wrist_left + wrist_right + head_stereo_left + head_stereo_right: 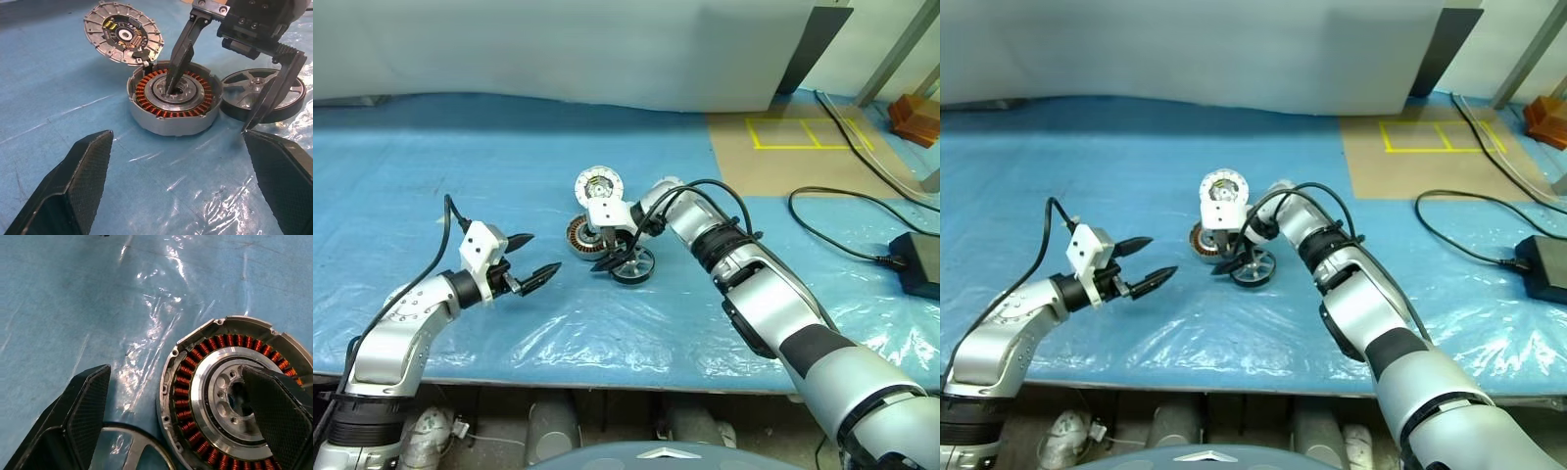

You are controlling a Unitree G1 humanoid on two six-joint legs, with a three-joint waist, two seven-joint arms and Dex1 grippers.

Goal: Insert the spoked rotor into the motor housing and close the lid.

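Note:
The motor housing (173,95), with copper windings around a silvery centre, sits on the blue sheet near the table's middle. Touching its far rim, the lid (123,33) rests tilted, its inner face with a dark centre showing. The spoked rotor (264,95) lies flat just right of the housing. My right gripper (602,250) is open and straddles them. One of its fingers (178,63) dips into the housing's centre and the other comes down in front of the rotor. My left gripper (544,253) is open and empty, left of the housing and pointing at it.
A blue plastic sheet (460,166) covers the table, whose front edge (607,377) runs close to me. At the right lie black cables (842,201) and a black box (915,264). A brown board with yellow tape (783,147) sits at the back right.

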